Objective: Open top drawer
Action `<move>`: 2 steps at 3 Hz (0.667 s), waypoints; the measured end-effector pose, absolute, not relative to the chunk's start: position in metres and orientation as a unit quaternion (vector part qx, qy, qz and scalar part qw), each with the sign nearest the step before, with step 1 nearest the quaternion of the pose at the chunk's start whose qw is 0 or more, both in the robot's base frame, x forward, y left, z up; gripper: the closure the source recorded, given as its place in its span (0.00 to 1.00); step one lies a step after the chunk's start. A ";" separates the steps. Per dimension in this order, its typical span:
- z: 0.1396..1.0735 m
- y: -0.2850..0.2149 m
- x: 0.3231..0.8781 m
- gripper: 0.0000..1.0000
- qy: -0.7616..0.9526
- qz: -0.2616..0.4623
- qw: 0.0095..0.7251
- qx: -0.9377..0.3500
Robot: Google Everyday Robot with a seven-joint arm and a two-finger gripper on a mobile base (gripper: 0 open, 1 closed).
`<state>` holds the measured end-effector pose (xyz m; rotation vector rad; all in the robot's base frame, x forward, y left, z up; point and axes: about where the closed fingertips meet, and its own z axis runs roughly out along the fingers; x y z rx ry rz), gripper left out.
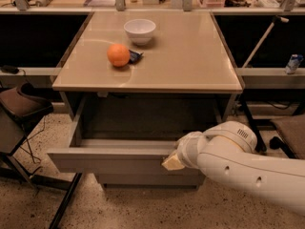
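The top drawer [109, 160] stood pulled well out from under the front edge of the tabletop [190, 56], its grey front panel forward of the cabinet and its shallow interior open to view. The gripper [172, 162] sat at the upper edge of that front panel, right of its middle and below the tabletop's front edge, its pale tip touching the panel. It was shut, but whether it had hold of the panel could not be told. The white arm [248, 168] reached in from the right. On the tabletop, a white bowl [139, 30] stood near the back edge, left of centre. An orange [118, 55] lay in front of it, touching a small dark packet [135, 56] on its right. A narrower lower drawer [143, 179] showed closed beneath.
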<state>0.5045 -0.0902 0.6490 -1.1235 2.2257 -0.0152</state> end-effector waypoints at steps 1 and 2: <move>0.651 -0.090 0.504 1.00 0.846 -0.006 0.319 -0.427; 0.649 -0.090 0.496 1.00 0.845 -0.004 0.320 -0.427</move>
